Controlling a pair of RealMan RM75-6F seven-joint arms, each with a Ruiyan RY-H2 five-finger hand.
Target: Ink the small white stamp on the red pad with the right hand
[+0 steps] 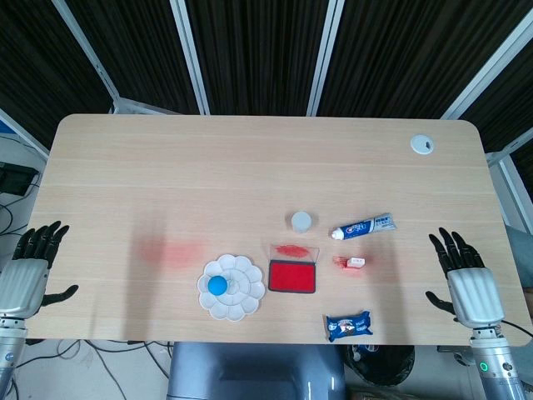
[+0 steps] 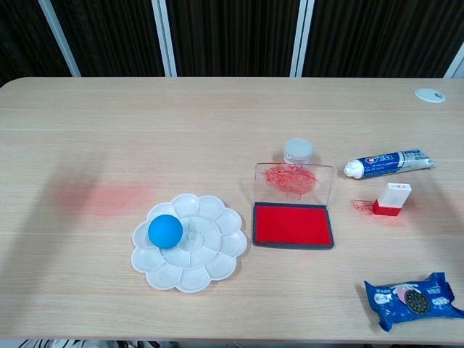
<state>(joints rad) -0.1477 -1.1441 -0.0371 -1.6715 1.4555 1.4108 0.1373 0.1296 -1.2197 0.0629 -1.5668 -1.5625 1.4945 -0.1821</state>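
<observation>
Right robot hand (image 1: 469,282) hovers over the counter's (image 1: 250,167) right near corner, fingers spread, holding nothing. Left robot hand (image 1: 29,271) sits likewise at the left near corner, fingers apart, empty. The stamp (image 2: 392,199) stands upright on a red smear, right of the pad (image 2: 293,225), apart from it. Bare counter lies between right robot hand and stamp. A toothpaste tube (image 2: 389,163) lies just beyond the stamp; a snack packet (image 2: 413,300) lies nearer. The palette (image 2: 190,241) with blue ball (image 2: 165,230) sits left of the pad.

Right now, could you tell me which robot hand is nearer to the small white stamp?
The right robot hand, over the table to the right of the stamp. The left robot hand sits across the whole table.
</observation>
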